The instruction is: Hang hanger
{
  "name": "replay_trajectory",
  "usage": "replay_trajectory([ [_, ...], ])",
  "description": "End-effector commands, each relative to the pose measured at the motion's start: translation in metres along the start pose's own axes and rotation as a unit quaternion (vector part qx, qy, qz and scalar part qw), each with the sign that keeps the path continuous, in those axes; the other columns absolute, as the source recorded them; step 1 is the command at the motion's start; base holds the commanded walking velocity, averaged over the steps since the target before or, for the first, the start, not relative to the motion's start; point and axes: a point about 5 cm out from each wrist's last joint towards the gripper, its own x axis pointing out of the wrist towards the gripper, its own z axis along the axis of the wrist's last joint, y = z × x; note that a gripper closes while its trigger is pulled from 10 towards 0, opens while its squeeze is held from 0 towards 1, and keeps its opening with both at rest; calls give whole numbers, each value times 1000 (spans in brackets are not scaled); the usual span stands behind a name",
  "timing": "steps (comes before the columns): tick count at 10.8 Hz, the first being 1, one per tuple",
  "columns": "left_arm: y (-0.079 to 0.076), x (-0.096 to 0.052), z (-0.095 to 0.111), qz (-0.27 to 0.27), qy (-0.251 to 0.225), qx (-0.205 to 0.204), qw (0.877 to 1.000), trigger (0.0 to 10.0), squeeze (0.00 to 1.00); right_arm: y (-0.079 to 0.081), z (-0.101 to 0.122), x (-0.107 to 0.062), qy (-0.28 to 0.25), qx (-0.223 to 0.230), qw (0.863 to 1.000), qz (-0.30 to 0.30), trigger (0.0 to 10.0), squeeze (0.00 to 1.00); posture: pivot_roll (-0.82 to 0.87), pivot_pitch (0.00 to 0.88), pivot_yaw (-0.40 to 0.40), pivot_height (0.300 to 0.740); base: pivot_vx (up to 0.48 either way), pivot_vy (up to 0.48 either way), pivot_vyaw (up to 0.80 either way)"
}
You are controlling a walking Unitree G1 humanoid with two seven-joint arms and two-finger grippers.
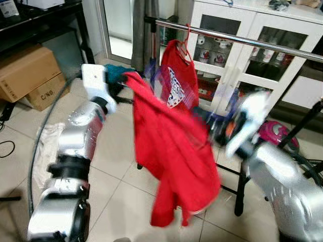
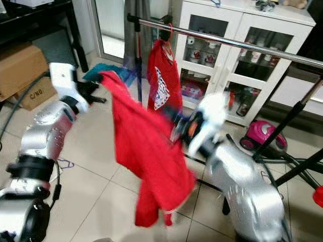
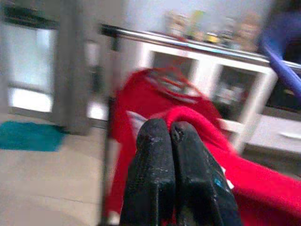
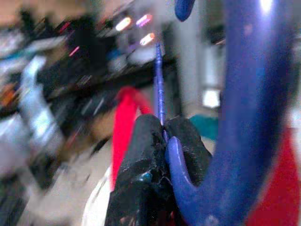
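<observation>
Red shirt (image 1: 174,151) draped between both arms; second red shirt (image 1: 180,83) hangs on rail (image 1: 242,39).

A metal clothes rail (image 1: 242,39) is seen above a light tiled floor (image 1: 116,166). A red T-shirt (image 1: 177,80) on a red hanger (image 1: 184,42) is carried by it. Cardboard boxes (image 1: 28,75) and a pink vacuum cleaner (image 1: 277,135) are placed on the floor.

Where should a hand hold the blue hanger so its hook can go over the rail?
Hold the blue hanger low on its neck under the hook, from the robot's side, as the right hand does now. That leaves the curved hook free above the fingers to drop over the rail.
</observation>
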Motion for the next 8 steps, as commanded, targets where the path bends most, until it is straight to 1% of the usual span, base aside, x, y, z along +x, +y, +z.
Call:
replay_trajectory([
  [1,-21,1,-6,-61,11,-12,998,0,0,-13,6,2,-22,23,997,-64,0,0,69,0,-9,740,0,0,0],
  [2,-59,-1,-11,-153,14,-48,987,0,0,-24,6,8,-40,48,990,-125,0,0,70,0,-8,740,0,0,0],
  [3,-90,-11,-9,-250,13,-79,965,0,0,-31,6,11,-42,39,986,-154,0,0,70,0,-8,740,0,0,0],
  [4,-119,-30,7,-348,-16,-131,928,0,0,-41,5,12,-30,-2,983,-183,0,0,71,0,-11,740,0,0,0],
  [5,-126,-43,28,-377,-57,-173,908,0,0,-52,4,10,-35,0,976,-214,0,0,82,0,-21,740,0,0,0],
  [6,-118,-48,30,-347,-58,-170,921,0,0,-60,3,6,-39,12,971,-236,0,0,84,0,-22,740,0,0,0],
  [7,-100,-60,17,-279,-25,-154,948,0,0,-69,-3,-4,-27,5,963,-268,5137,0,88,4,-26,740,0,0,0],
  [8,-89,-68,7,-235,-5,-145,961,0,0,-73,-8,-10,-4,0,960,-279,10000,0,90,11,-29,740,0,0,0],
])
